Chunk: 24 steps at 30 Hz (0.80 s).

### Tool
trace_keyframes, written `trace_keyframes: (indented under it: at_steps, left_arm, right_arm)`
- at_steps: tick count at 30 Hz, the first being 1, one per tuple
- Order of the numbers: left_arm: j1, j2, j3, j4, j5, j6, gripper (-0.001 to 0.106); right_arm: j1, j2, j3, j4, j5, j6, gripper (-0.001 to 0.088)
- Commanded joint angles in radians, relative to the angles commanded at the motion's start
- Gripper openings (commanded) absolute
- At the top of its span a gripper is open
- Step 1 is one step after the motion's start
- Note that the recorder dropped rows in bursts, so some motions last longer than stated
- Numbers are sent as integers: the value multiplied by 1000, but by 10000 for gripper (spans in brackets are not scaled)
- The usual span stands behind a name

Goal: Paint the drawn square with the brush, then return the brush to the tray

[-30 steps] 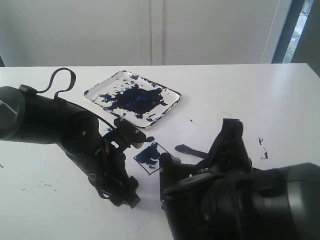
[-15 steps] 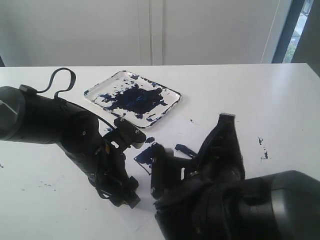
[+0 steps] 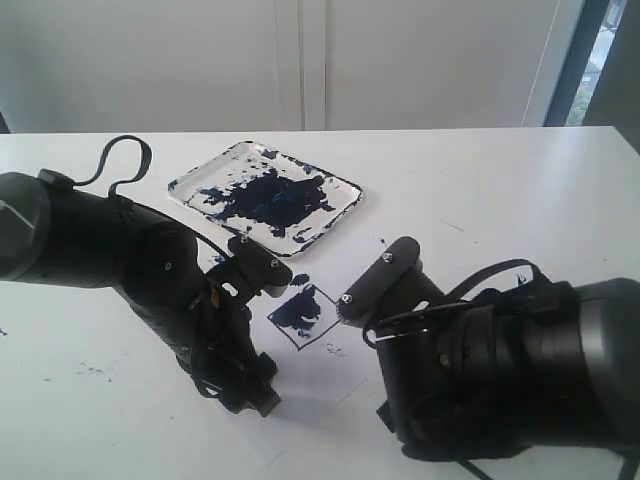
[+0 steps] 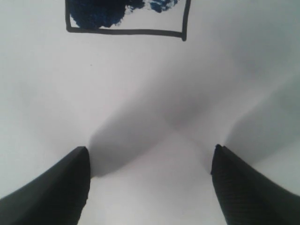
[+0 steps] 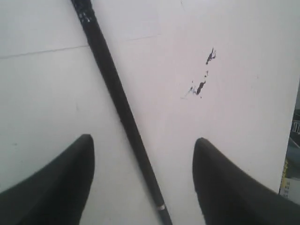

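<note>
The tray [image 3: 345, 188], clear and smeared dark blue, lies at the back of the white table. The drawn square [image 3: 300, 312] is partly blotched blue; it also shows in the left wrist view, the square [image 4: 126, 18] lying ahead of my left gripper [image 4: 150, 149]. That gripper stands open over bare paper, a little short of the square, with nothing between its fingers. The brush [image 5: 117, 98] lies flat on the table. My right gripper [image 5: 144, 139] is open and straddles its handle near the pale band [image 5: 161, 206], without touching it. The right arm [image 3: 500, 370] hides the brush in the exterior view.
The left arm [image 3: 150, 270] reaches in from the left, its gripper [image 3: 252, 390] down near the paper in front of the square. Small paint splatters [image 5: 201, 86] lie beside the brush. Faint specks [image 3: 90, 372] mark the table's near left.
The right arm has turned and swung lower and to the right, and now covers the brush tip that showed beside the square. The left arm has not moved.
</note>
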Motion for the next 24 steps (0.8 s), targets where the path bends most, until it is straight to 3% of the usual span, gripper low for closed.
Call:
trace_keyframes:
  at_steps: [7,12,17,24]
  left_arm:
    - [0,0,0,0,0,0,749]
    - [0,0,0,0,0,0,749]
    - [0,0,0,0,0,0,749]
    - [0,0,0,0,14,0,749]
  right_arm:
    - [-130,-58,182,-19,-289,174,566]
    - [-199,-56,210,-65,-307,223,520]
    - [-265,-48,230,-44,-481,230,460]
    - [-337,-12,229,-48,-530,186,459]
